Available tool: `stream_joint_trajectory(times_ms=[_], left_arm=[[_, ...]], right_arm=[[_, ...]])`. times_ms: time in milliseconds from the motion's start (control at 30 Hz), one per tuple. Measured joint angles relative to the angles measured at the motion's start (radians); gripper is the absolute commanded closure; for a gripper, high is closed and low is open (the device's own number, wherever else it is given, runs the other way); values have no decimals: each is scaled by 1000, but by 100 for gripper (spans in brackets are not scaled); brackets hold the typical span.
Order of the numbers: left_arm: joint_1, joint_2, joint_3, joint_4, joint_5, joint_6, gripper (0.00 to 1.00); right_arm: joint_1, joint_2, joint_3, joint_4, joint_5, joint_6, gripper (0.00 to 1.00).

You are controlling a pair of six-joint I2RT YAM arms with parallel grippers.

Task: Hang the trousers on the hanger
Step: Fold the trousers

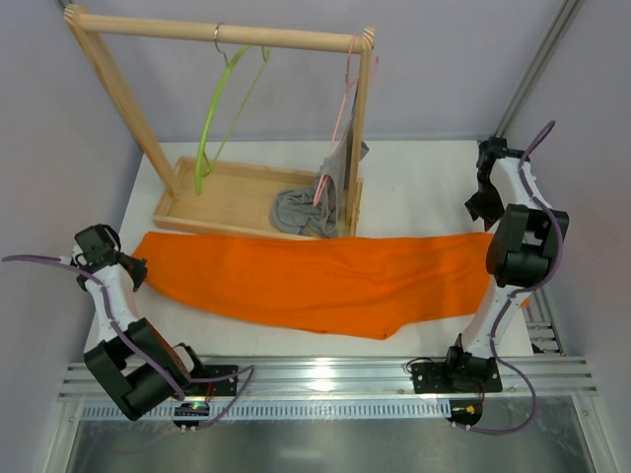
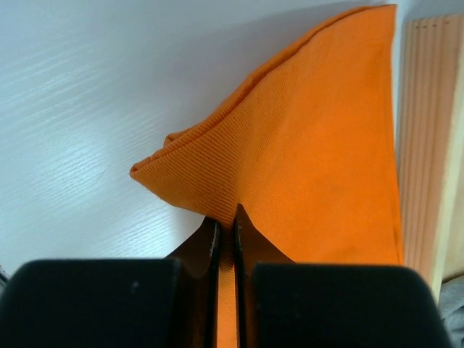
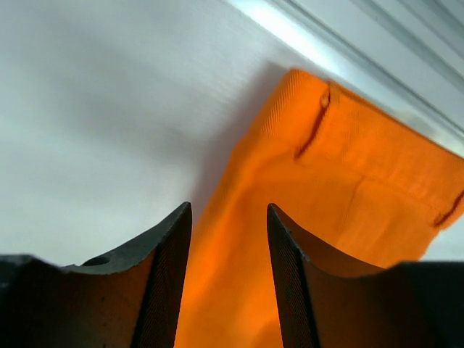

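Observation:
The orange trousers lie flat across the table from left to right. My left gripper is shut on their left end; in the left wrist view the cloth is pinched between the closed fingers of that gripper. My right gripper is at the right end by the waistband. In the right wrist view it stands open, with orange cloth showing in the gap between the fingers. The lime-green hanger hangs by its metal hook from the top bar of the wooden rack, beyond the trousers.
The wooden rack stands in a wooden tray base at the back. A pink hanger on its right end carries a grey garment that drapes into the tray. Aluminium rails run along the near edge.

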Motion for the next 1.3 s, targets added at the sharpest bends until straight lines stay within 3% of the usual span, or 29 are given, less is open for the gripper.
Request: stream_joint_trajectory(times_ms=[167, 333, 400, 533, 767, 1000, 1300], left_arm=[[-20, -23, 6, 0, 7, 4, 100], [-62, -37, 7, -11, 4, 17, 100], [-80, -59, 11, -22, -3, 23, 100], [-96, -124, 16, -47, -3, 25, 100], [-103, -222, 20, -108, -15, 34, 100], [-104, -247, 50, -186, -104, 98, 100], [-106, -208, 173, -239, -120, 109, 100]], right_arm=[[50, -261, -255, 73, -119, -73, 53], [191, -486, -539, 117, -220, -134, 55], [247, -554, -616, 121, -247, -153, 62], [337, -661, -691, 129, -334, -225, 74], [518, -697, -753, 146, -439, -271, 75], [732, -768, -962, 194, -451, -146, 75], [854, -891, -1143, 248, -397, 51, 75]])
